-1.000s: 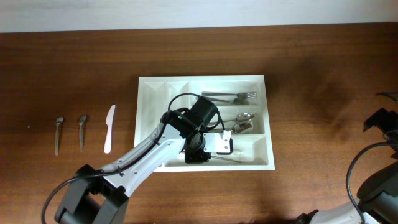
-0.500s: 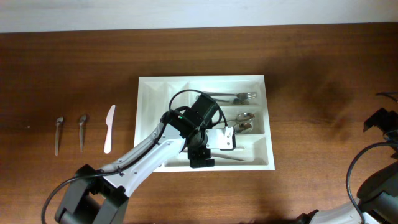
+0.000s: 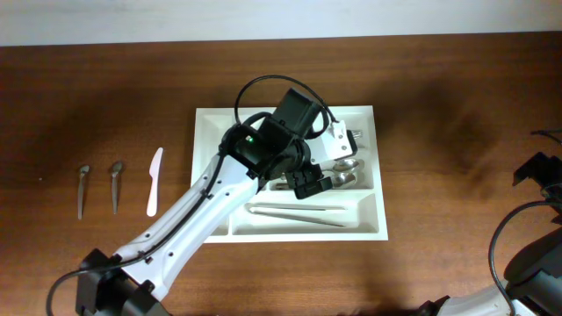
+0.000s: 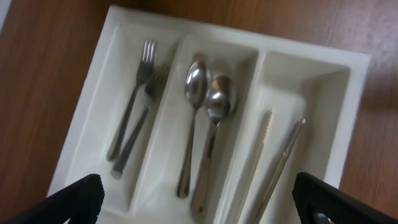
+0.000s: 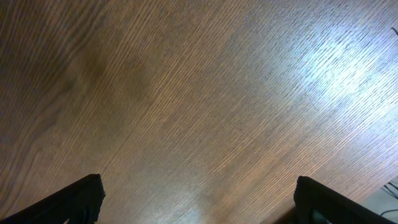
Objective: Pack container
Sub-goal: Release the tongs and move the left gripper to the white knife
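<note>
**A:** so what was actually sitting on that table (image 3: 439, 132)?

**B:** dark brown wood top. The white container (image 3: 211, 132) lay flat near the middle. Well off to its left, in a row: a small metal utensil (image 3: 82, 189), a second metal utensil (image 3: 115, 184) just beside it, then a white plastic knife (image 3: 154, 181). None were touching.

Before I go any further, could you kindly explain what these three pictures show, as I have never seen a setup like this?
This is a two-armed robot at a wooden table. One picture looks down from above; the other two come from cameras on each wrist. The left gripper hangs open over the white container, holding nothing. In the container lie two forks, two spoons and a pair of tongs. Beside it on the table wait a white plastic knife and two small metal utensils. The right gripper, also open and empty, sees only bare wood.
</note>
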